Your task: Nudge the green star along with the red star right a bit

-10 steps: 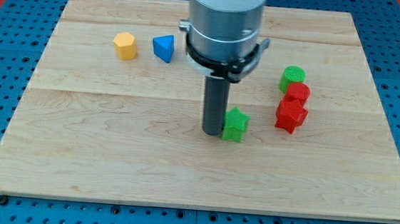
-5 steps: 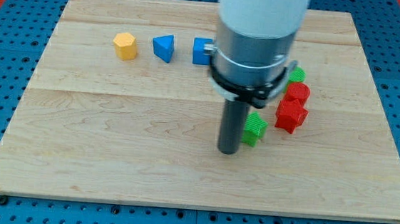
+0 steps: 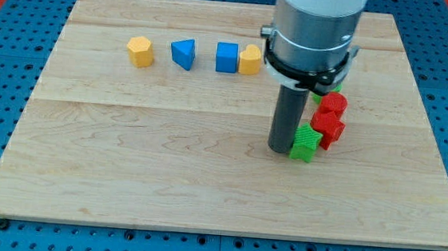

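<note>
Since before, my tip [image 3: 280, 150] has pushed the green star [image 3: 306, 143] right against the red star [image 3: 327, 128].

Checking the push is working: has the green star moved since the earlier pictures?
Yes. The green star slid toward the view's right, now touching the red star, which stayed put.

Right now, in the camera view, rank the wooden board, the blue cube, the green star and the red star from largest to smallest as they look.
1. Wooden board, by far the largest.
2. Red star, though the green star hides part of it.
3. Green star and blue cube: they look about alike, and the star sits nearer the view's bottom, so I won't rank them.

My tip touches the green star's left side.
</note>
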Motion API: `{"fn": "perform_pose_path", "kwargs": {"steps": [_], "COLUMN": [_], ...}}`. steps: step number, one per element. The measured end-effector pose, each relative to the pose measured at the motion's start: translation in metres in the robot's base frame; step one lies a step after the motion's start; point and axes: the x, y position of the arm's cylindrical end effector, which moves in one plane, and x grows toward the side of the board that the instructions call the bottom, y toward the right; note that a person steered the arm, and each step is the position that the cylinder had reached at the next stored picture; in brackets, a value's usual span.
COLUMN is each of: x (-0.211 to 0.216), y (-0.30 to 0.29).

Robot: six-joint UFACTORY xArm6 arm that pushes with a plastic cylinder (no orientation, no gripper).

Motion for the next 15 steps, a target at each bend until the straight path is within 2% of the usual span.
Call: {"fn": "perform_pose_path", "kwargs": {"steps": [2, 4, 5, 10, 12, 15], "x": [0.006, 0.045, 0.045, -0.023, -0.022, -0.007], "y": [0.004, 0.004, 0.0, -0.008, -0.008, 0.023]}}
